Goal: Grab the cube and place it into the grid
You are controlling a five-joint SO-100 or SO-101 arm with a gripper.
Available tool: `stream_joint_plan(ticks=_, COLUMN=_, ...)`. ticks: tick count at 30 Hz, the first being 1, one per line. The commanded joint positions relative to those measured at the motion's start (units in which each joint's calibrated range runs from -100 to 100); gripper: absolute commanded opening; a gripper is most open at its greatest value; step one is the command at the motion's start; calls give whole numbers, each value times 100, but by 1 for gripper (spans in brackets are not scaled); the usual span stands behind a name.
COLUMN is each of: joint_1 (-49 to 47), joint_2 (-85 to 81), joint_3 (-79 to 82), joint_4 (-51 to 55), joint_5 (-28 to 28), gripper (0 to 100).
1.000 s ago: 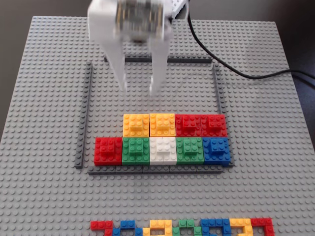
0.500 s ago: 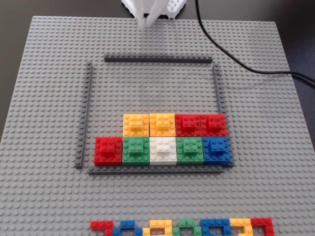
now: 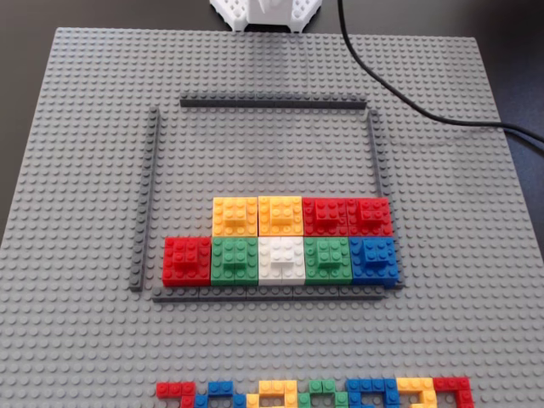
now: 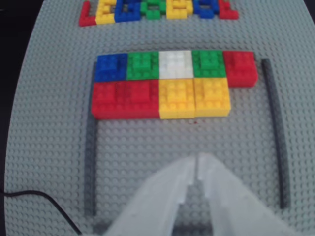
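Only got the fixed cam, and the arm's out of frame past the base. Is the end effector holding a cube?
Observer: No. In the wrist view the end effector is shut, with nothing between its fingers.
Operator: Where's it aimed?
Observer: It hangs over the bare part of the grid and faces the two yellow cubes in the nearer row.

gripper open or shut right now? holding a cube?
Shut and empty. In the wrist view the translucent white two-finger gripper has its fingertips touching, nothing between them, above the grey studded baseplate.
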Motion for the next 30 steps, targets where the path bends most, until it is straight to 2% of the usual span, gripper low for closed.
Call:
stream_joint_plan(ticks=1, joint_1=-29, joint_2=-766, joint_3=467, joint_4=-193, joint_5=-98, gripper=0)
stream_joint_plan(ticks=10, joint_1=-22, joint_2=-1798, joint_3=1654, joint_4=-379, joint_5=-210, gripper=0)
stream_joint_plan(ticks=30, joint_1=15, joint_2=-2417, joint_3=3639, joint_4=-1087, joint_5=-186, gripper=0)
